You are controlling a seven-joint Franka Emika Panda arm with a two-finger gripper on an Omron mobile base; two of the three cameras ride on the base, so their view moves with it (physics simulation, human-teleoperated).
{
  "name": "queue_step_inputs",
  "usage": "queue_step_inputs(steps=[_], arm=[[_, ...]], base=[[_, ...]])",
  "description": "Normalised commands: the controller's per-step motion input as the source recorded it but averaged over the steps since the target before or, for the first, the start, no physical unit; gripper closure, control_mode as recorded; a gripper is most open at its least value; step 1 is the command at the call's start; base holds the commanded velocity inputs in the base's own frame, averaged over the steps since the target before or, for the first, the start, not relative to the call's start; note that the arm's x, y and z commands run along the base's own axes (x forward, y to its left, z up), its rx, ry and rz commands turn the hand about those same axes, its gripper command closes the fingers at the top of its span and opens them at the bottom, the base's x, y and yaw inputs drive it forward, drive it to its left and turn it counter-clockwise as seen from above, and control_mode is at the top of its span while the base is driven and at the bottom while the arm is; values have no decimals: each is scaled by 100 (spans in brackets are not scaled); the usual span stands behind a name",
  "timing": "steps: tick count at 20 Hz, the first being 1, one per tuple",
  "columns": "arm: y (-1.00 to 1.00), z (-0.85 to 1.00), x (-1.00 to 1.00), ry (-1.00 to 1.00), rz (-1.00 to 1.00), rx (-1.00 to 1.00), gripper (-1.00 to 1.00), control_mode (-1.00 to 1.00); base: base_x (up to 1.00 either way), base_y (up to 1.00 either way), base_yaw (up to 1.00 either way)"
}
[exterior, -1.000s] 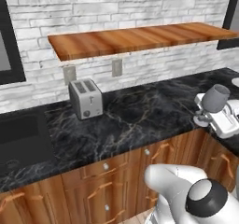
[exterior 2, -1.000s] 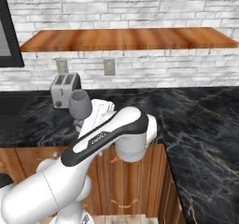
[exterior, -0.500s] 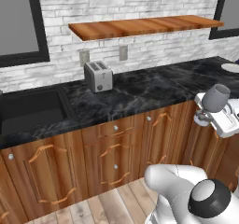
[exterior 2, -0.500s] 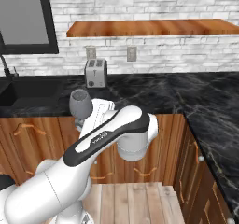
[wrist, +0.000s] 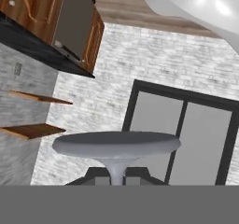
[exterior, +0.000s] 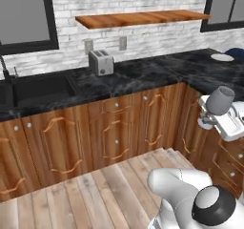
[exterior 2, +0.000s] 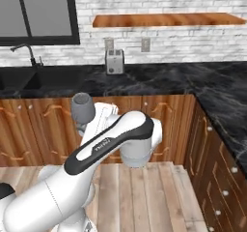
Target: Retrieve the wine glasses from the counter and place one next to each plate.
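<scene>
So one glass is off the desk, clenched by its stem in the hand, carried in the air in front of the cabinets. It is smoky grey, with a rounded bowl, short stem and round foot. The plates lie far along the desk's right end. Placing is not yet done.

Smoky grey wine glass held aloft upright, off counter, bowl rounded; in hand view, round foot and short stem seen from below. Black veined marble counter on brown cabinets. White plate and dark blue plate at far corner.
</scene>
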Motion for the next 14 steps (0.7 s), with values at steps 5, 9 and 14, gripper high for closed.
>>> queue_step_inputs(steps=[5,9,14], arm=[[0,0,0,0,0,0,100,100],[0,0,0,0,0,0,100,100],[0,0,0,0,0,0,100,100]], base=[[-100,-10,-22],[-91,-20,-58],[-58,-26,-66]])
